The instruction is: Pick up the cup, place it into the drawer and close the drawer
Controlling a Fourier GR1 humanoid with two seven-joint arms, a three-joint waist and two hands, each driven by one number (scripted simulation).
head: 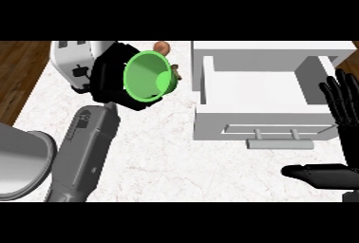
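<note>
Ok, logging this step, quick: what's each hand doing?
Left hand: closed round the green cup.
Right hand: open, holding nothing, beside the drawer.

A pale marbled counter (182, 161) fills the view, with dark wooden floor (17, 71) along its left edge.

Setting: domestic kitchen. Evidence: pale marble-patterned tabletop (175, 166) bordered at the left by dark wood plank flooring (17, 76); white toaster (73, 61) with top slots and a side lever, standing at the far left of the tabletop; white drawer unit (259, 90) pulled open, with a bar handle (280, 137) on its front (interior bare white); curved grey metal vessel (21, 161), partly cut off at the left edge, kind cannot be told. Also noted: green cup (148, 76), a common household item, near the toaster.
</note>
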